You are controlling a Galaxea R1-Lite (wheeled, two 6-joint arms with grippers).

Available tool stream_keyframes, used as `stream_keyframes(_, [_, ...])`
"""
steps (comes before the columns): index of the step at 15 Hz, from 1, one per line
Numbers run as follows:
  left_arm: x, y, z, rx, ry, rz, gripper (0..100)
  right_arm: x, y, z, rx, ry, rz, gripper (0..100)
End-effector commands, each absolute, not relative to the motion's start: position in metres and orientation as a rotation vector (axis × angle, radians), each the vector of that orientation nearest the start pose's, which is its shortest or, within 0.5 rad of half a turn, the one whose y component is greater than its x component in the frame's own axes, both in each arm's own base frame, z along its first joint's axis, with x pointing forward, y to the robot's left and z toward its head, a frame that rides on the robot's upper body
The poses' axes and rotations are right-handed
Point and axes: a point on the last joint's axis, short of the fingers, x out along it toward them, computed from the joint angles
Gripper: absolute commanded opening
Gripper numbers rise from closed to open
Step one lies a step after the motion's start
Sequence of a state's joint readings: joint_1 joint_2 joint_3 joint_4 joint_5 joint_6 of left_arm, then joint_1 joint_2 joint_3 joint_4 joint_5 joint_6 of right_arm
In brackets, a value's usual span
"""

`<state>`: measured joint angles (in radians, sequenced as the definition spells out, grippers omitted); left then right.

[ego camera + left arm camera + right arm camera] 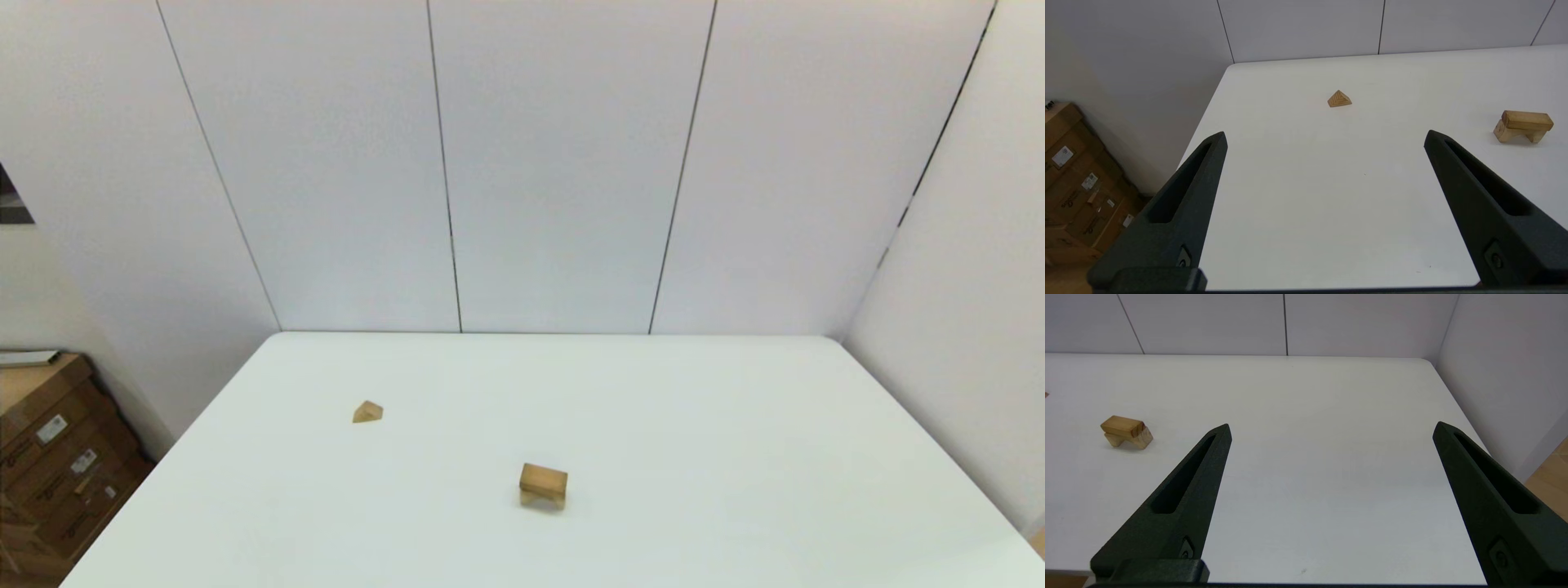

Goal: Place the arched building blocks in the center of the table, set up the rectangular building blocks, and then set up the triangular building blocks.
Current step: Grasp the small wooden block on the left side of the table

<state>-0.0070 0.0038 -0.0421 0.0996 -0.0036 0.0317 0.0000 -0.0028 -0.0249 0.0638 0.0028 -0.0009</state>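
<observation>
Our left gripper (1325,136) hangs above the near left part of the table (735,457), jaws spread wide and empty. Our right gripper (1331,428) does likewise over the near right side. Near the table's middle the arched block (542,499) stands on its legs with the rectangular block (544,481) lying across its top. The triangular block (367,412) sits well apart, toward the left. Cardboard boxes (57,457) stand beside the table.

Head camera looks down from high over the table (735,457), facing the back wall (555,163). 2 wrist cameras sit low at the near edge, left and right, aimed across it. All 3 share the stacked blocks (544,485) mid-table.
</observation>
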Motion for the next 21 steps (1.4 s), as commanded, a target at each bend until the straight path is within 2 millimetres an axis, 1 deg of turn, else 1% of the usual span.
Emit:
stream_keyframes(1, [0.005,0.0,0.145,-0.009,0.252,-0.022,100,-0.025,0.0,0.076,-0.001,0.038,0.003,100])
stream_keyframes(2, [0.024,0.0,0.167,-0.041,0.306,-0.01,100,-0.025,0.0,0.076,-0.001,0.038,0.003,100])
stream_keyframes(3, [0.048,0.0,0.182,-0.064,0.371,0.006,100,-0.025,0.0,0.076,-0.001,0.038,0.003,100])
stream_keyframes(4, [0.074,0.0,0.189,-0.079,0.45,0.033,100,-0.025,0.0,0.076,-0.001,0.038,0.003,100])
stream_keyframes(5, [0.101,0.001,0.19,-0.066,0.537,0.1,100,-0.025,0.0,0.076,-0.001,0.038,0.003,100])
stream_keyframes(6, [0.119,0.002,0.185,-0.044,0.603,0.156,100,-0.025,0.0,0.076,-0.001,0.038,0.003,100])
stream_keyframes(8, [0.139,0.002,0.175,-0.031,0.678,0.171,100,-0.025,0.0,0.076,-0.001,0.038,0.003,100])
stream_keyframes(9, [0.145,0.002,0.17,-0.034,0.703,0.167,100,-0.025,0.0,0.076,-0.002,0.038,0.002,100])
stream_keyframes(11, [0.147,0.001,0.158,-0.04,0.748,0.14,100,-0.025,0.0,0.076,-0.001,0.038,0.003,100])
stream_keyframes(14, [0.156,0.001,0.158,-0.019,0.725,0.129,100,-0.025,0.0,0.076,-0.001,0.037,0.003,100])
stream_keyframes(18, [0.161,0.002,0.157,0.216,0.722,0.043,100,-0.025,0.0,0.076,-0.001,0.038,0.003,100])
stream_keyframes(19, [0.166,0.002,0.155,0.261,0.738,0.029,100,-0.025,0.0,0.076,-0.001,0.038,0.003,100])
stream_keyframes(20, [0.173,0.002,0.152,0.27,0.747,0.026,100,-0.025,0.0,0.076,-0.001,0.04,0.003,100])
stream_keyframes(21, [0.184,0.002,0.148,0.27,0.753,0.028,100,-0.025,0.0,0.076,-0.001,0.038,0.003,100])
